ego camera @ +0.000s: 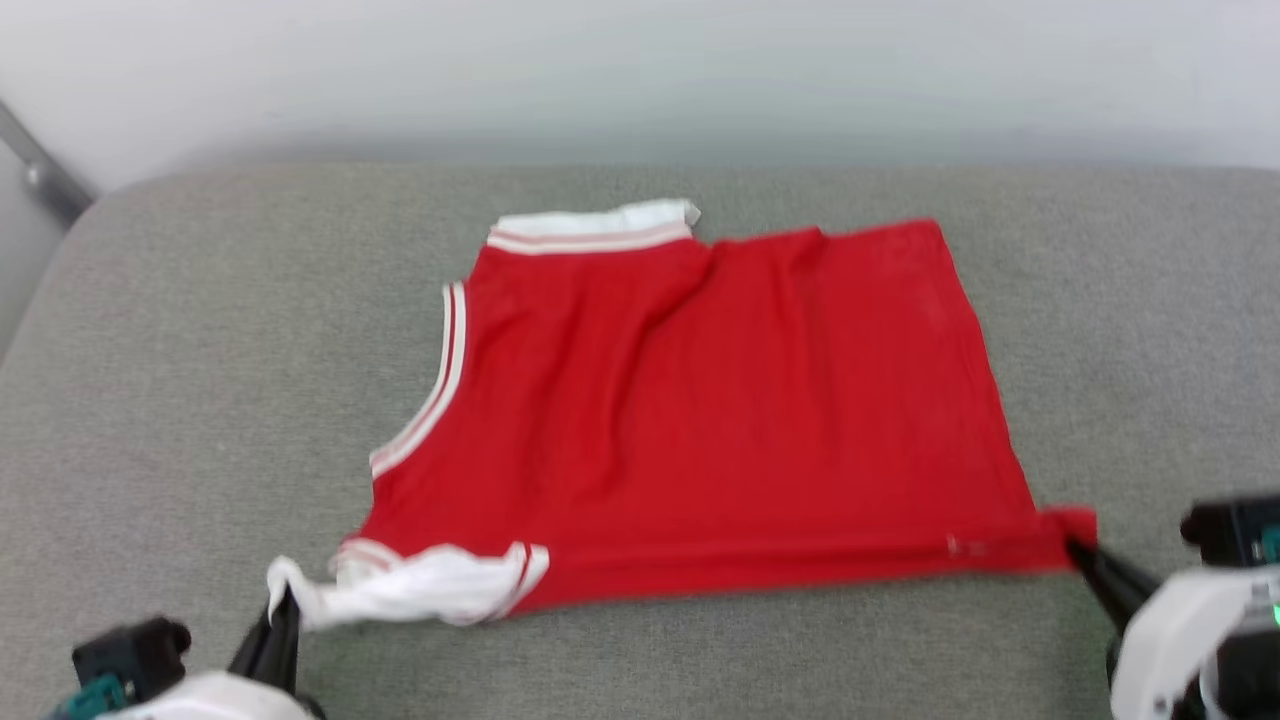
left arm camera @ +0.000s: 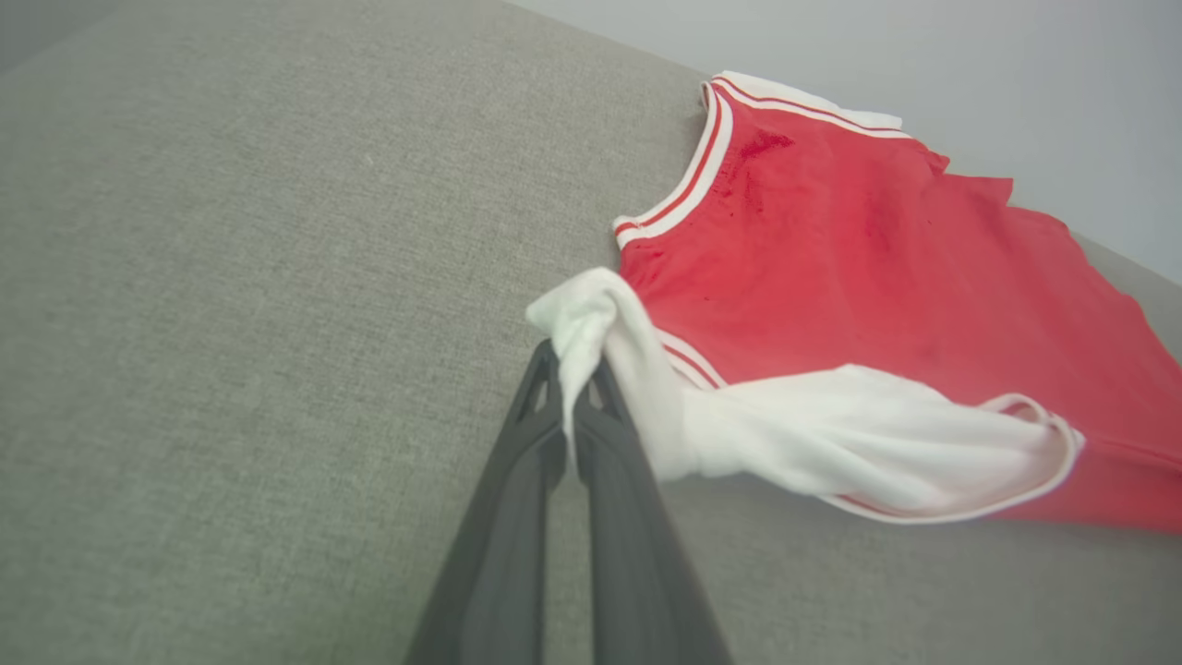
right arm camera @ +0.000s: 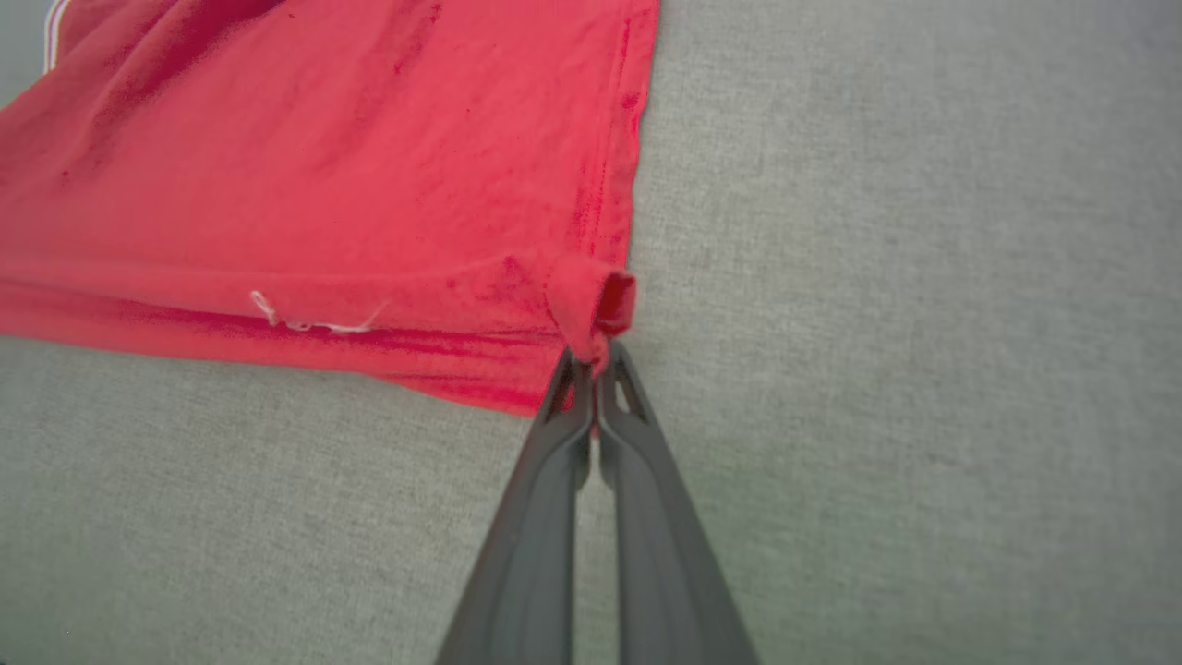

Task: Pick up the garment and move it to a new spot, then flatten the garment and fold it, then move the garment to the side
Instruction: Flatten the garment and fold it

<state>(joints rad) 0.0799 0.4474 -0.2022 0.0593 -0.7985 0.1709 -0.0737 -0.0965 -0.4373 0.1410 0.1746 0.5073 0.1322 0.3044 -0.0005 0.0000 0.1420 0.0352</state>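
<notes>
Left tool [left arm camera: 574,358], right tool [right arm camera: 597,358] pinch garment [ego camera: 700,400] corners.

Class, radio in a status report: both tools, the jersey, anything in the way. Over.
Left tool shut on white trim of bright red soft sports jersey. Right tool shut on its red hem corner. Jersey spread on grey fabric cushion; no obstruction seen.

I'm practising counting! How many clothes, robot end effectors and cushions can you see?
Bright red soft jersey with white striped trim: 1
Dark long-fingered left end effector, right end effector: 2
Grey woven fabric cushion: 1
Total: 4
</notes>
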